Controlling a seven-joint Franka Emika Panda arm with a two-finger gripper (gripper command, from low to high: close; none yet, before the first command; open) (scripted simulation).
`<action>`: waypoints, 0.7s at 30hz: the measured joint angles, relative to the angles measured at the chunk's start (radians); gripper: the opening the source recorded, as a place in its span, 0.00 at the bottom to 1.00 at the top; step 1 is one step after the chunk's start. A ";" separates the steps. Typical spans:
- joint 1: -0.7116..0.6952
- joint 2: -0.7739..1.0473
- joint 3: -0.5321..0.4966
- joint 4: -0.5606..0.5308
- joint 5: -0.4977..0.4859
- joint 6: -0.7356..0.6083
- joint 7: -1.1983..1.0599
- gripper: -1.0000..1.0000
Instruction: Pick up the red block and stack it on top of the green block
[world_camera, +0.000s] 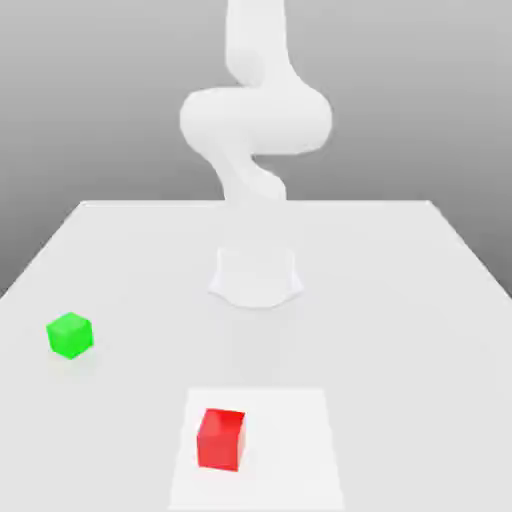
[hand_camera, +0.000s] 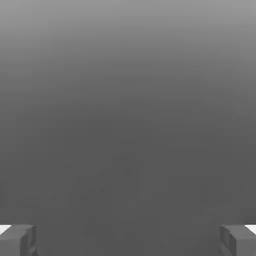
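Exterior view: red block (world_camera: 221, 438) near front; green block (world_camera: 70, 335) left, apart.

Tool (hand_camera: 128, 240) fingertips (hand_camera: 17, 240) edge-cropped

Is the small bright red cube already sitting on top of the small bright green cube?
No, the small bright red cube rests on the white table by itself, well apart from the small bright green cube toward the exterior view's left.

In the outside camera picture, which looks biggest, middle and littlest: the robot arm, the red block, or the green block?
1. The robot arm looks by far the biggest.
2. The red block comes next.
3. The green block looks littlest.
The red block sits nearer the camera, so part of that difference may just be closeness.
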 joint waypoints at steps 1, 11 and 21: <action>-0.003 0.039 -0.001 -0.016 -0.001 0.020 0.003 0.50; -0.029 0.405 -0.017 -0.161 -0.004 0.203 0.028 0.50; -0.054 0.768 -0.034 -0.305 0.007 0.386 0.042 0.50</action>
